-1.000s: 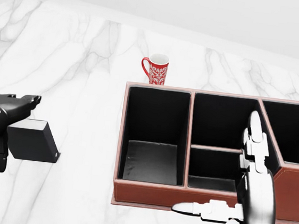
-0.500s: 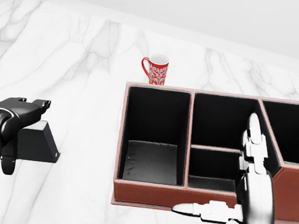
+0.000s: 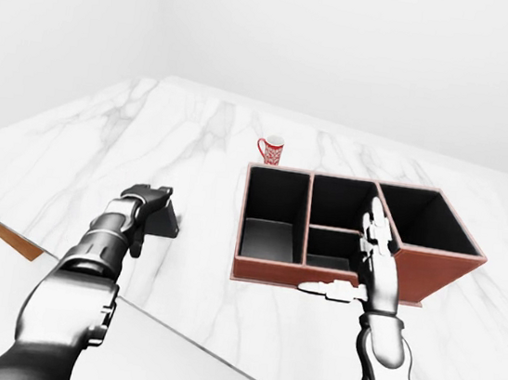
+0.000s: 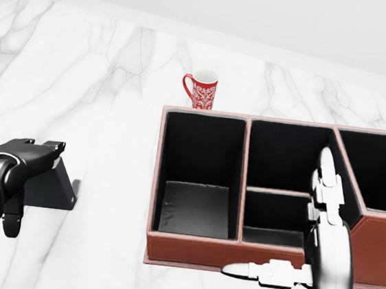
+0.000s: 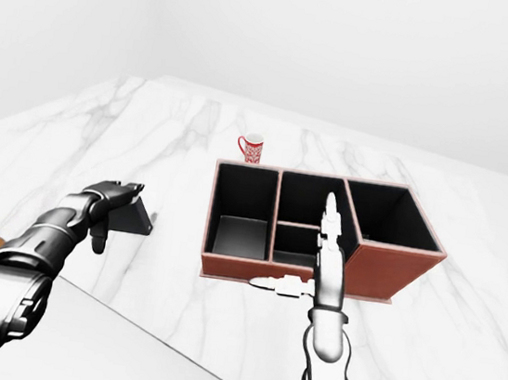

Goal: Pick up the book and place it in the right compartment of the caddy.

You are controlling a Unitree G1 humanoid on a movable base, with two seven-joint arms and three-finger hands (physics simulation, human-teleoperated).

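On marble counter point(image 4: 117, 74), dark book point(image 4: 54, 188) lies at head view's lower left, well apart from brown caddy point(image 4: 189, 246). Left hand point(image 4: 18, 167) drapes over book's left side, fingers curled at its top edge, thumb hanging down beside it; grasp cannot be confirmed. Right hand point(image 4: 325, 234) hovers over caddy's near wall, fingers straight, thumb out sideways, holding nothing. Red patterned mug point(image 4: 201, 89) stands beyond caddy's left compartment.
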